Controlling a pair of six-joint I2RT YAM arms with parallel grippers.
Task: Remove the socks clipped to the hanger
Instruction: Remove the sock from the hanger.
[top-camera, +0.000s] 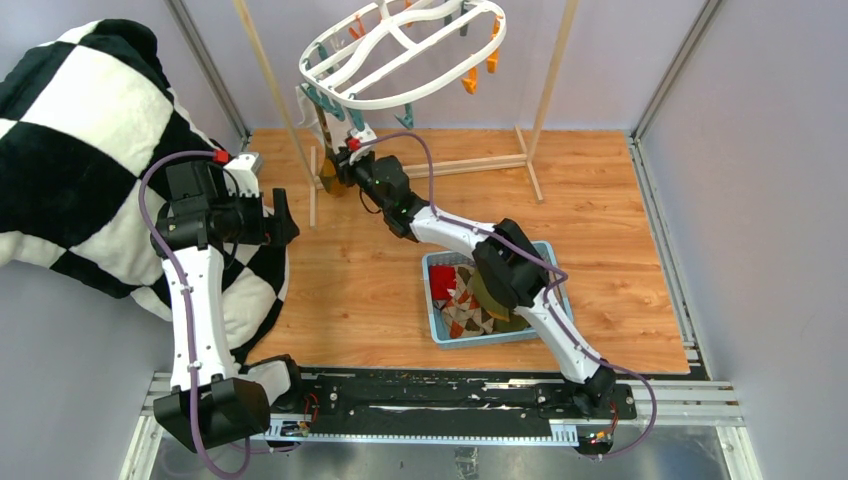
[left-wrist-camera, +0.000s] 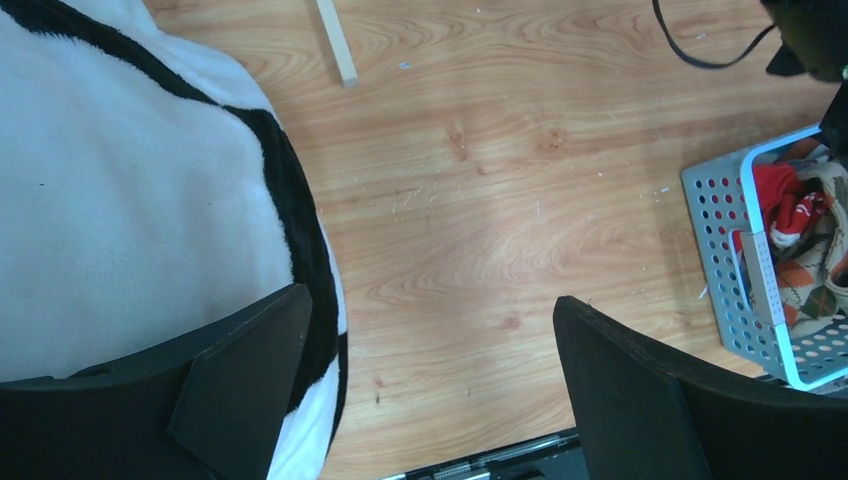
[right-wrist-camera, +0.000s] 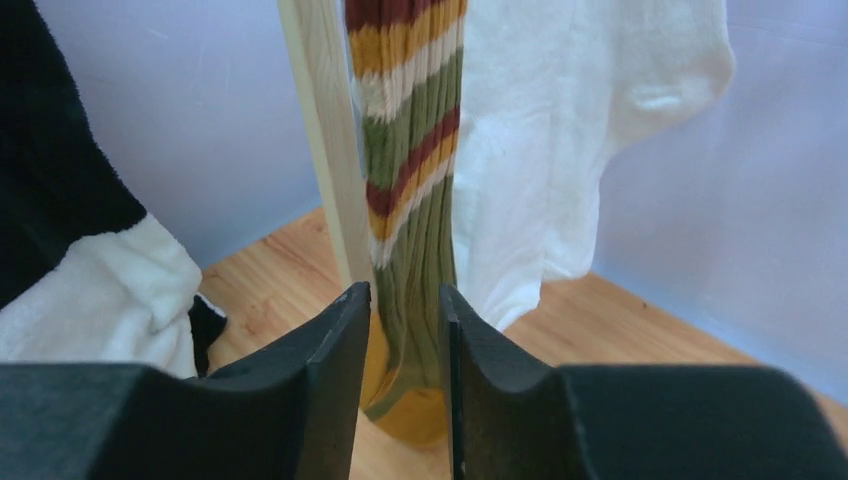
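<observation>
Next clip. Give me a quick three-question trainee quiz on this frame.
1. True or false: the left gripper holds a sock.
2. Which sock does the right gripper pinch? A white, B striped, C red.
3. Fill in: several socks already lie in the blue ____.
Key: 1 false, it is open and empty. 2 B, the striped sock. 3 basket.

Striped sock (right-wrist-camera: 410, 170): olive, maroon, mustard, white bands. Second sock (right-wrist-camera: 560, 150) plain white. Blanket (top-camera: 80, 140) black-and-white checked. Hanger (top-camera: 390, 102) white.
</observation>
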